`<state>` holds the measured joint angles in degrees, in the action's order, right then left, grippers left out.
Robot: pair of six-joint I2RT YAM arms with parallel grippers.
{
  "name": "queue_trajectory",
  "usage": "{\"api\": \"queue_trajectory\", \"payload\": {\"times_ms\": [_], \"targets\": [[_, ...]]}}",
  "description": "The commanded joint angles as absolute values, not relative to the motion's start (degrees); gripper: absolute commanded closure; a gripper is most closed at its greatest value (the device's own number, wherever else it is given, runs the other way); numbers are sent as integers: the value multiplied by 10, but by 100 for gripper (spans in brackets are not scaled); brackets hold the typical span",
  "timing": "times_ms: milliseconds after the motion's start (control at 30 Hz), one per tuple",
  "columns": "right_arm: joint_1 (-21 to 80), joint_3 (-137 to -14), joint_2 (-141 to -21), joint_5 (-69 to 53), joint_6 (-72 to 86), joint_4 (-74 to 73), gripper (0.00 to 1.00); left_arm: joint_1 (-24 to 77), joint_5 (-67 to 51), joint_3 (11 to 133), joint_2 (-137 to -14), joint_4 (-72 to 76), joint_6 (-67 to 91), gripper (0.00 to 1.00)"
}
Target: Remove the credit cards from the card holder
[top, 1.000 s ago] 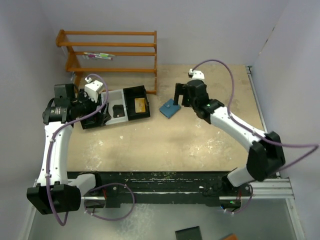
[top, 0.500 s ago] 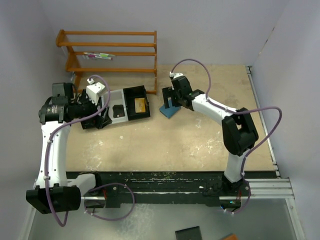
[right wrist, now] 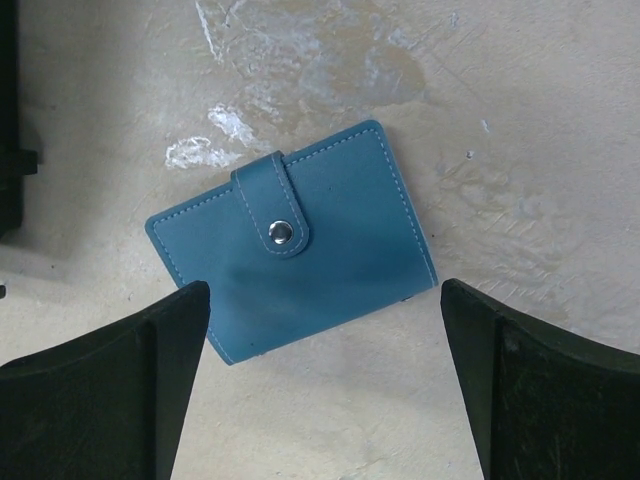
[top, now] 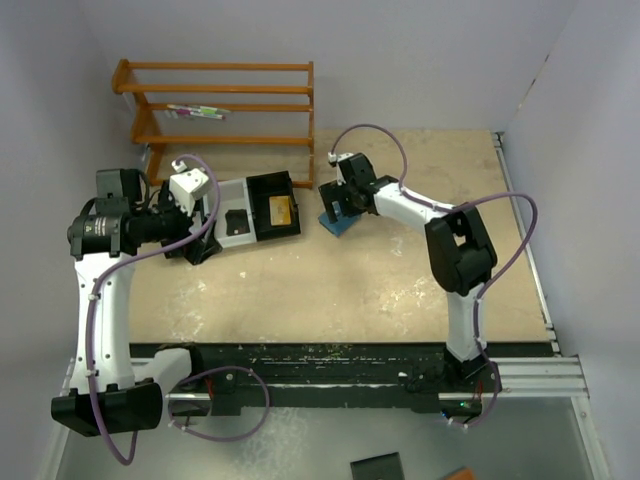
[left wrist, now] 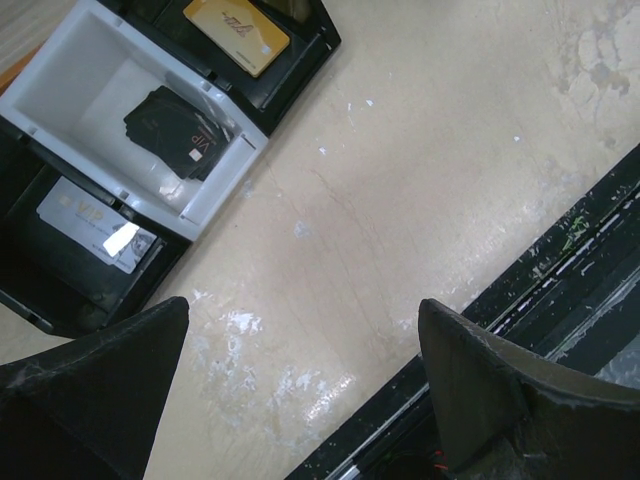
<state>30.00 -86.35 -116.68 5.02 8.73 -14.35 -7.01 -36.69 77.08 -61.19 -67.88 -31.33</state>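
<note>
The blue card holder point(right wrist: 300, 250) lies flat on the table, closed, its strap snapped shut. My right gripper point(right wrist: 322, 292) hangs open just above it, fingers either side and not touching. From the top view the holder point(top: 340, 224) is partly hidden under that gripper point(top: 335, 205). Several credit cards lie in the tray point(left wrist: 60, 70): gold, black and silver ones point(left wrist: 98, 223). My left gripper point(left wrist: 302, 305) is open over bare table next to the tray point(top: 232, 186), holding nothing. What is inside the holder is hidden.
A wooden rack point(top: 220, 105) stands at the back left, behind the tray. The black base rail point(top: 330, 360) runs along the near table edge. Walls close off the left, back and right.
The right arm has folded and swung left, bringing its open gripper over the blue card holder. The left arm has drawn slightly back to the left. Both grippers stayed open.
</note>
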Motion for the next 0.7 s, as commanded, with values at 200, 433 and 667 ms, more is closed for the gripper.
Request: {"api": "queue_trajectory", "payload": {"times_ms": [200, 433, 667], "targets": [[341, -851, -1170, 61, 62, -119, 0, -72, -391, 804, -600, -693, -333, 1], [366, -828, -1165, 85, 66, -95, 0, -72, -392, 809, -601, -691, -329, 1], [382, -820, -1177, 188, 78, -84, 23, -72, -395, 807, -596, -688, -323, 0]]}}
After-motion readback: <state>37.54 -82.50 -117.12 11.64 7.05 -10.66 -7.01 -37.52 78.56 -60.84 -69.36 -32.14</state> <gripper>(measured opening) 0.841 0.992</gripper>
